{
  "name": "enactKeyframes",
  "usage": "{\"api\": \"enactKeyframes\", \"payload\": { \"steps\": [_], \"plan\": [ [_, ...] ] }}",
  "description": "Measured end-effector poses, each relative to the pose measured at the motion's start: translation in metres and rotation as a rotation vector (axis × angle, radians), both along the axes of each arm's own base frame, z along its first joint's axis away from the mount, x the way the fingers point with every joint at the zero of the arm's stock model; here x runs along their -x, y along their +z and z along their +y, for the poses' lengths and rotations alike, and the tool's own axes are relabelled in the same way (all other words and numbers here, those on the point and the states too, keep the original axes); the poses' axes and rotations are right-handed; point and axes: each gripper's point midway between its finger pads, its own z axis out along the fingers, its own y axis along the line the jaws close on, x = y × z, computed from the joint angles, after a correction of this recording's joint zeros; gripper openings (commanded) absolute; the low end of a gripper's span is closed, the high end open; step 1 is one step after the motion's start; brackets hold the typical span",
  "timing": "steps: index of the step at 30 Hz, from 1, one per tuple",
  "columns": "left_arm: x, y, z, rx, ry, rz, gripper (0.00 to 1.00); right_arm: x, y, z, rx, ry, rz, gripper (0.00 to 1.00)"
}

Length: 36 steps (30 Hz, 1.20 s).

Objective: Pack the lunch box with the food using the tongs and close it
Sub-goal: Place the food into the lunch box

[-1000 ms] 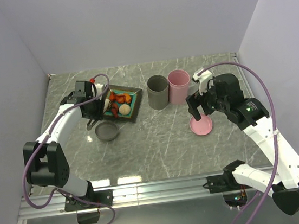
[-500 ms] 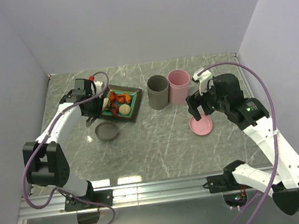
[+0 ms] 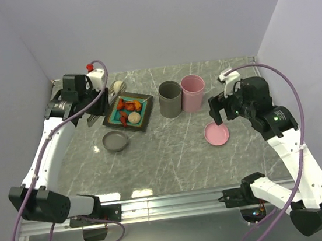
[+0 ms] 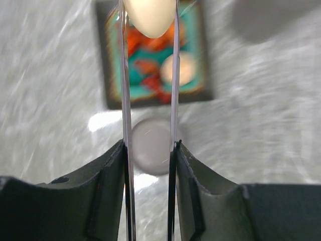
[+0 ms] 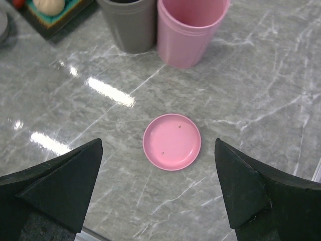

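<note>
The left claw (image 4: 149,150) squeezed the tongs (image 4: 175,75) partway together, their tips pinching a cream ball (image 4: 149,17) in the air above the square plate (image 4: 103,60) near the counter's (image 3: 177,154) far left corner, while the right claw (image 5: 158,141) gaped wide over the pink lid (image 5: 172,150).

Grey-veined table (image 3: 177,154), teal-centred dark plate (image 3: 125,126), orange-red chunks (image 3: 129,106), cream ball (image 4: 149,17), pink cup (image 3: 193,92) and lid (image 3: 217,134)

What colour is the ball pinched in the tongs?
Pale cream. The ball shows best in the left wrist view.
</note>
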Motion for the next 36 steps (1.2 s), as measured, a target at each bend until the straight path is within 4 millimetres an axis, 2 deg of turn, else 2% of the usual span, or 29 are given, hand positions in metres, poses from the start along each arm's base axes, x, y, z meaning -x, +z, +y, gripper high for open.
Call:
{"api": "enactKeyframes", "payload": {
  "steps": [2,6,8,12,16,20,22,25,36],
  "plan": [
    [0.006,0.023,-0.020,0.044,-0.072,-0.051,0.34,-0.002,0.006,-0.008,-0.027,-0.038,-0.008,0.99],
    [0.021,0.063,-0.077,0.130,-0.266,-0.144,0.34,-0.003,0.016,-0.025,-0.089,-0.115,-0.019,0.99],
    [0.029,0.078,-0.107,0.171,-0.361,-0.178,0.34,-0.002,0.021,-0.033,-0.130,-0.156,-0.024,0.99],
    [0.035,0.091,-0.157,0.225,-0.504,-0.204,0.33,0.000,0.029,-0.049,-0.203,-0.236,-0.034,1.00],
    [0.028,0.079,-0.202,0.242,-0.591,-0.185,0.33,0.005,0.034,-0.063,-0.244,-0.296,-0.050,1.00],
    [0.020,0.050,-0.233,0.238,-0.629,-0.135,0.33,0.013,0.034,-0.069,-0.264,-0.320,-0.049,1.00],
    [0.016,0.036,-0.243,0.233,-0.629,-0.108,0.33,0.016,0.033,-0.070,-0.267,-0.327,-0.040,1.00],
    [0.006,0.022,-0.250,0.224,-0.618,-0.095,0.33,0.019,0.029,-0.072,-0.271,-0.335,-0.024,1.00],
    [-0.031,0.000,-0.262,0.181,-0.555,-0.123,0.36,0.024,0.028,-0.073,-0.278,-0.341,-0.015,1.00]
  ]
}}
